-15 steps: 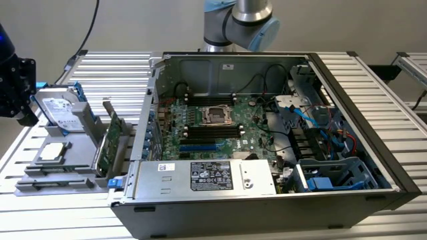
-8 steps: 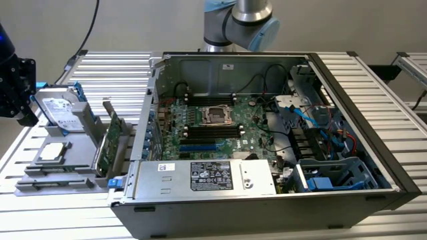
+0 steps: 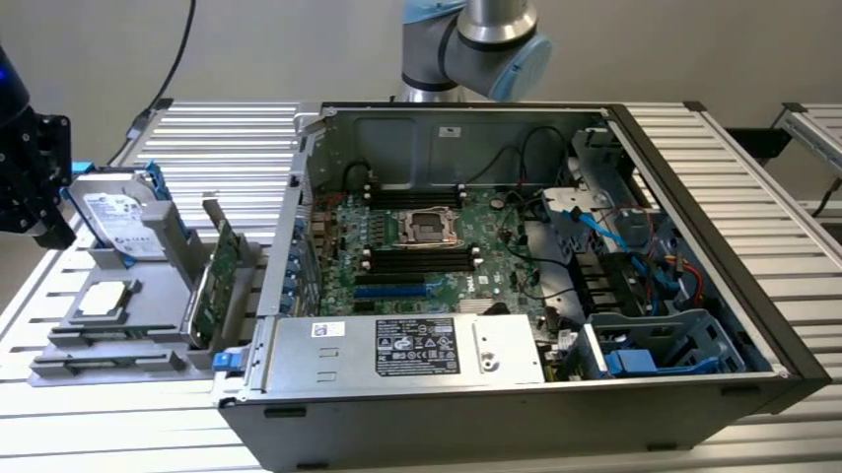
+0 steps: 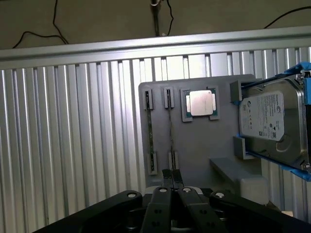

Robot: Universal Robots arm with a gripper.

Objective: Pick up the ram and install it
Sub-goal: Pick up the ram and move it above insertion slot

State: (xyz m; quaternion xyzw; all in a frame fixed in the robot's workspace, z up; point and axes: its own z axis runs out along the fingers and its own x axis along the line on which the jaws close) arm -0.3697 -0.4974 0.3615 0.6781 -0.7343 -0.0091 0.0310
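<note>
Ribbed aluminium table (image 3: pixel 736 197) against a plain, evenly lit beige wall (image 3: pixel 263 49).

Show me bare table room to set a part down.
Free: the table beside the tray, on the side away from the drive; also its strip at the exterior view's right of the case. Crowded: the tray and the case's inside.

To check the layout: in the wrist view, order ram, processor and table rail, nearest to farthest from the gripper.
1. ram, on the tray, straight ahead of the gripper.
2. processor, at the tray's far end.
3. table rail, beyond the tray.
</note>
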